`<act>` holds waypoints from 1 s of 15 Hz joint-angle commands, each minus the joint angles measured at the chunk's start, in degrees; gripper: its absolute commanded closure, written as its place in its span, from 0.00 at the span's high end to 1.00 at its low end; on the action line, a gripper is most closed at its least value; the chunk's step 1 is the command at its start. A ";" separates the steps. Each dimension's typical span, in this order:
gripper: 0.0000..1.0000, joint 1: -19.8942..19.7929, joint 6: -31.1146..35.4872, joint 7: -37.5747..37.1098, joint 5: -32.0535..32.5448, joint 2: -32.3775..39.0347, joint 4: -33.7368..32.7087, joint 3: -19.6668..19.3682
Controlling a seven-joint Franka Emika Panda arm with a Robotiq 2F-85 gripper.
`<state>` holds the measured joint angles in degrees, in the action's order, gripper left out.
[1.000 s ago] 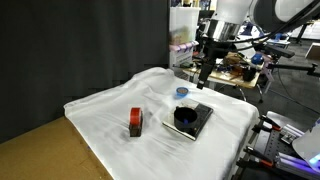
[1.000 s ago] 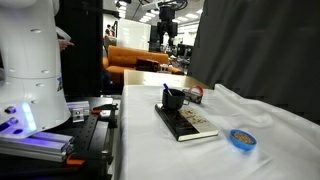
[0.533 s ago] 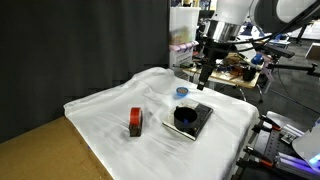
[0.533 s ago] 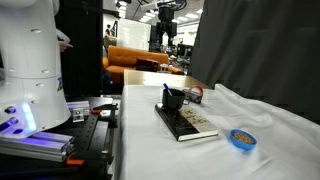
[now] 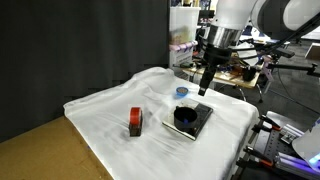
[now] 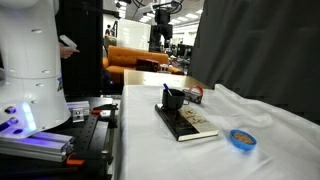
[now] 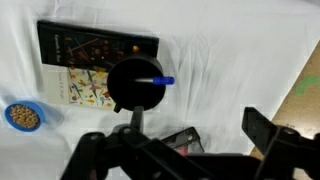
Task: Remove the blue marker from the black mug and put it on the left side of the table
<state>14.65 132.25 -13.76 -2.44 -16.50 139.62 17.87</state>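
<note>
Wide shot: the big table draped in wrinkled white cloth [image 5: 100, 105] carries everything. On it lies a book with a half black, half cream patterned cover, and the short round black mug [image 7: 128, 92] stands on that book. There is only 1 arm in play, and its Robotiq gripper [image 7: 176, 140] hangs high over the scene with both fingers spread as wide as they go, holding nothing.

Now the key detail. The slim blue marker [image 7: 160, 81] is in the mug, leaning so its upper end pokes past the rim. In the wrist view the mug sits toward the top of the picture from the gripper, a little off the centre line between the 2 fingers, and well apart from them.

The marker's visible length runs across that picture, roughly along the line from finger to finger. So I'd say the wrist needs a turn before descending, or the fingers close end-on and not across the shaft.
</note>
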 commanded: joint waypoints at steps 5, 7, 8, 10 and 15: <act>1.00 -2.08 -2.12 -15.08 9.89 8.43 -2.65 1.73; 1.00 -1.59 -2.06 -16.50 10.71 10.59 -3.66 1.35; 1.00 -1.34 -2.06 -16.85 10.75 11.54 -4.30 1.16; 1.00 -0.92 -2.25 -17.18 11.01 13.13 -5.82 0.94; 1.00 -0.02 -4.24 -18.07 11.83 15.39 -7.84 0.70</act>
<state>13.96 131.49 -29.64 7.29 -2.79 133.92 18.68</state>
